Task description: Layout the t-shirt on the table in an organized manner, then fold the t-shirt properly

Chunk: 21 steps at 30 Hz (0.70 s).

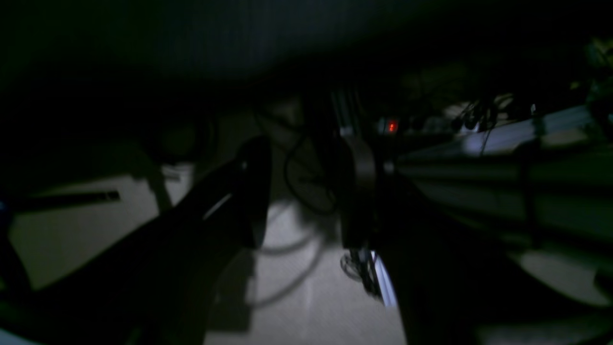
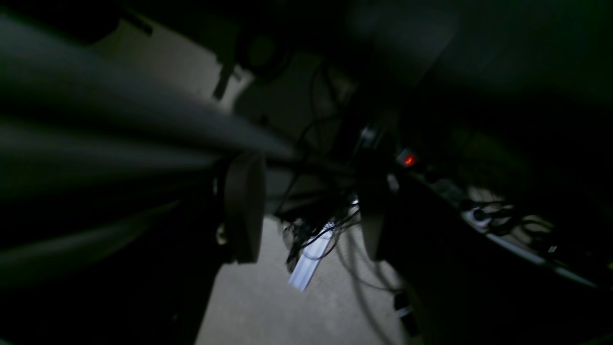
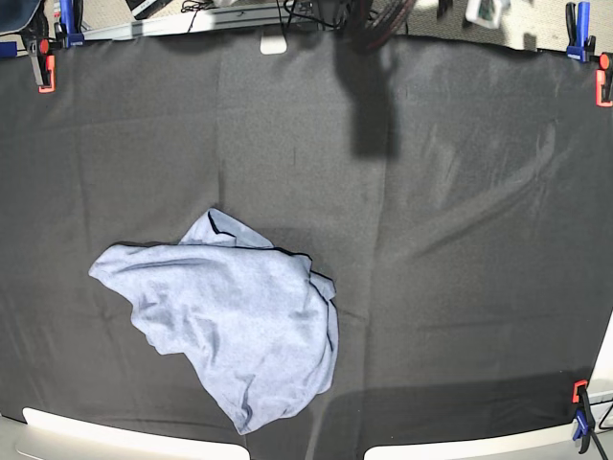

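- One light blue-grey cotton t-shirt (image 3: 230,321) is seen crumpled in a loose heap on the wrinkled black cloth table (image 3: 460,240), toward seven o'clock of the base view and just short of the near edge; no lettering is shown and the collar cannot be picked out.
- Sleeves and hem are buried in the folds, so a wrong layer could be pinched, and the shirt would then be dragged as a bundle rather than spread.
- Its lowest tip lies near the six o'clock edge, so a pull in that direction could carry cloth over the rim.
- Wrinkles in the black cloth could be caught together with the shirt, since both are soft and lie flat against each other.
- Neither arm is seen over the table; both wrist views are dark and look toward the floor and cables beneath.
- In its own wrist view the left gripper (image 1: 301,191) is shown with dark fingers parted and nothing between them; the right gripper (image 2: 311,206) likewise stands spread and empty.
- Red and blue clamps (image 3: 46,59) are fixed at the eleven, one and five o'clock corners, well apart from the shirt.
- Nothing on the cloth stands between the shirt and the open centre.
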Available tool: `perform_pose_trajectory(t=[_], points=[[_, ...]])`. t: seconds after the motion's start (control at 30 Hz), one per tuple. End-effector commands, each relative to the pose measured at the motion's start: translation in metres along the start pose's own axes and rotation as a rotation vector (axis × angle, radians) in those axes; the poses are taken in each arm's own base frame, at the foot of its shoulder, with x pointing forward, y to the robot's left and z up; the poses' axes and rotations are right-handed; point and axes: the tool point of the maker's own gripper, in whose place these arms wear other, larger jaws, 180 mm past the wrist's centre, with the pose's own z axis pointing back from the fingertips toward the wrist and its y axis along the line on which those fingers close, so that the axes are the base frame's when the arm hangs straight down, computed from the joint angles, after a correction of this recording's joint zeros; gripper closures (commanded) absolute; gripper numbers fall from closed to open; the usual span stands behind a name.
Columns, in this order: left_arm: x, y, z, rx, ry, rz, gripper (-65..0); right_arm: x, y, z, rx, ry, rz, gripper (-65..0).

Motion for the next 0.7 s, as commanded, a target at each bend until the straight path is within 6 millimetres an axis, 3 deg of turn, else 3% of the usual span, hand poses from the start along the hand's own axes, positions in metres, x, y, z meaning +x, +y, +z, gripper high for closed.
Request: perform_pose_trajectory(t=[0.0, 0.27, 0.4, 0.67], points=[[0.008, 0.0, 0.005, -0.003, -0.024, -0.022, -21.5, 0.013, 0.001, 0.004, 0.002, -0.042, 0.003, -30.3], [0.059, 0.003, 0.008, 0.018, -0.15, -0.106, -21.5, 0.064, -0.049, 0.02, -0.132, -0.173, 0.04, -30.2], [0.074, 0.006, 0.002, 0.026, -0.165, -0.114, -21.5, 0.09, -0.07, 0.031, -0.187, -0.245, 0.029, -30.2], [0.105, 0.017, -0.017, 0.052, -0.224, -0.136, -21.5, 0.119, -0.093, 0.046, -0.264, -0.316, 0.083, -30.2]])
